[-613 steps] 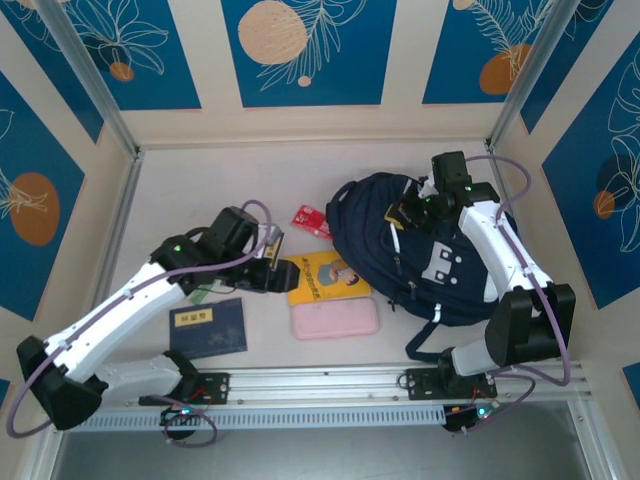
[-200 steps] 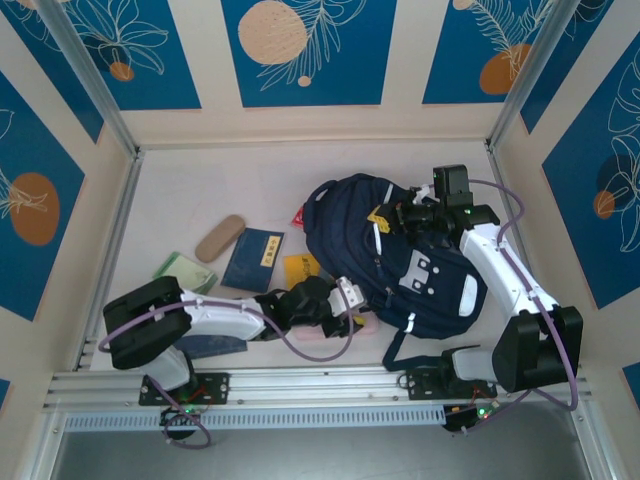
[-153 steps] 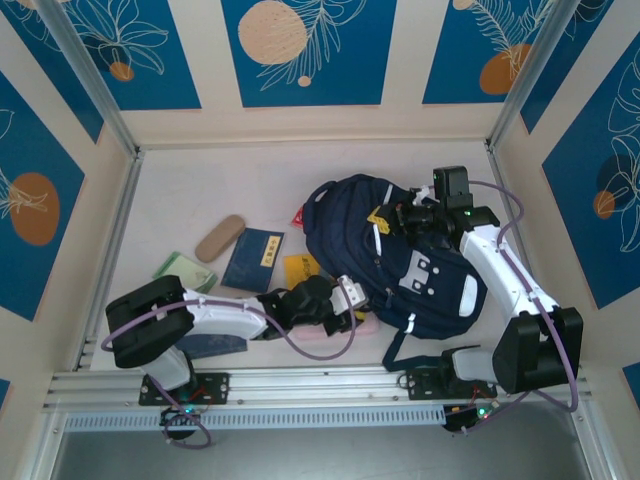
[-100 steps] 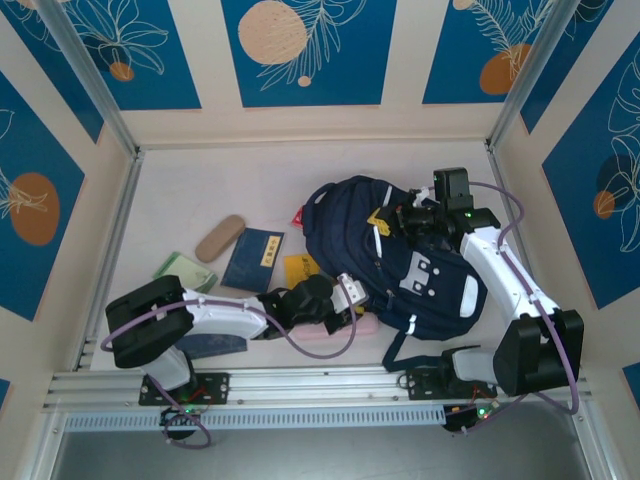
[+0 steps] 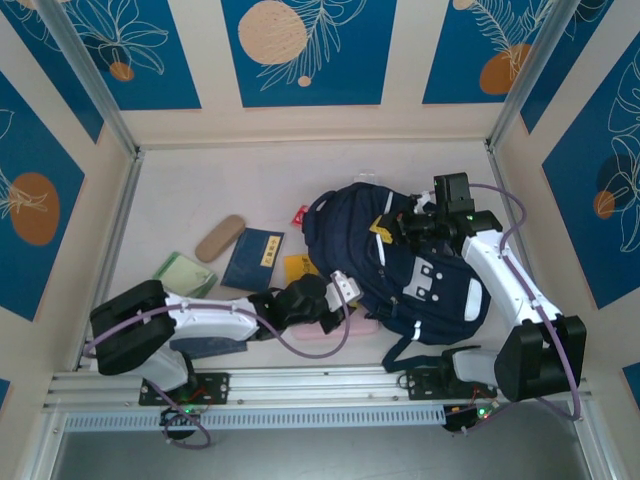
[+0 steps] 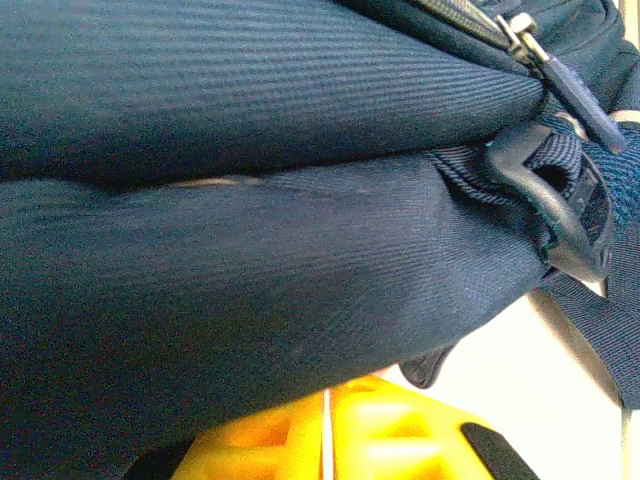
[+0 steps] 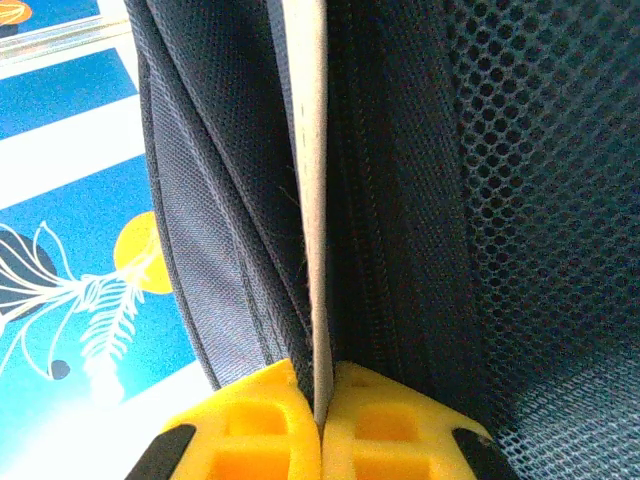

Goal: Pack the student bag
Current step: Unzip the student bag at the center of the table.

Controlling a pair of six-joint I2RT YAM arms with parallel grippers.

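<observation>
Where the student bag lies | long axis far-left to near-right

You have bright, even light from above and soft shadows in the top view; up close, the bag looks dim and slightly soft

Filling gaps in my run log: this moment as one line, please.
left gripper: shut, against student bag side | right gripper: shut on bag's opening edge | navy booklet: outside bag
</observation>
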